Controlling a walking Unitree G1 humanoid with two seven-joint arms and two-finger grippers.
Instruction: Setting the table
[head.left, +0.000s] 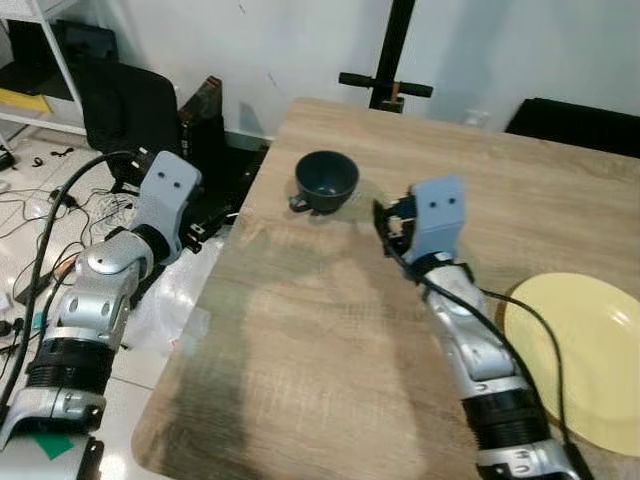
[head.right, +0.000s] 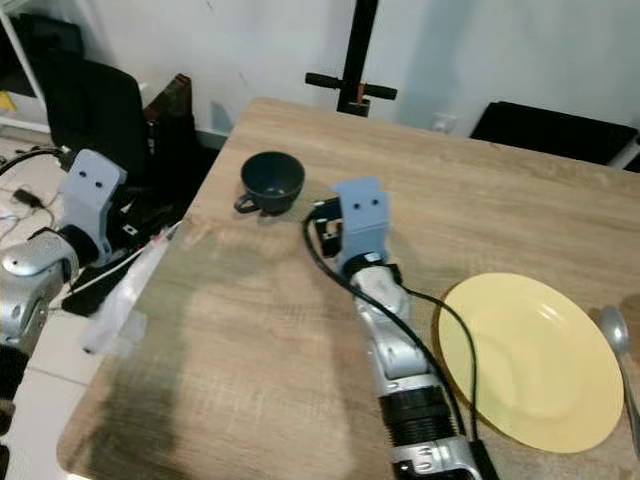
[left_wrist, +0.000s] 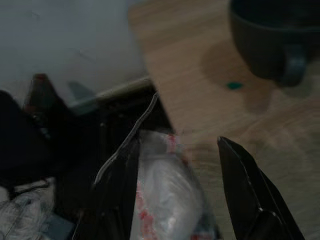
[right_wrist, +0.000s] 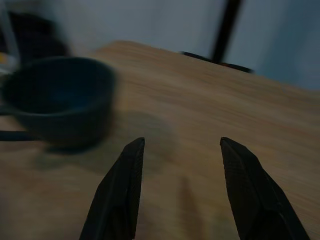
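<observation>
Wooden table (head.left: 300, 340) against a white wall, clutter on the floor to my left. Dark blue cup (head.left: 326, 181) sits near the table's far left corner, handle toward me, empty. My right gripper (right_wrist: 180, 187) hovers over the table just beside the cup, fingers spread, nothing between them. My left gripper (left_wrist: 172, 195) hangs off the table's left edge, also spread. Yellow plate (head.right: 530, 360) and spoon (head.right: 620, 350) lie at my right.
</observation>
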